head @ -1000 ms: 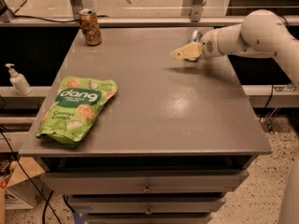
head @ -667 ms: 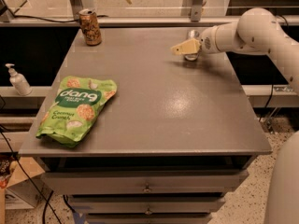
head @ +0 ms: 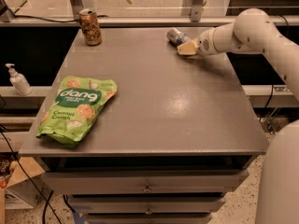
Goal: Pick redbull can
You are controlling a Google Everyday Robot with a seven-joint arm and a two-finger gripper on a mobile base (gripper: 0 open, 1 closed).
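The redbull can (head: 177,35) is a slim silver can with blue markings, lying on its side near the far right of the grey table (head: 159,101). My gripper (head: 187,48), cream-tipped on a white arm reaching in from the right, sits just in front of and to the right of the can, close to it or touching it. The gripper partly hides the can's near end.
A brown-gold patterned can (head: 90,27) stands upright at the far left corner. A green Dang snack bag (head: 77,108) lies flat at the front left. A soap dispenser (head: 18,80) stands on a lower ledge to the left. Drawers sit under the table's front edge.
The arm has shifted slightly and the gripper stays near the table's far right. The redbull can shows more clearly behind the gripper now.
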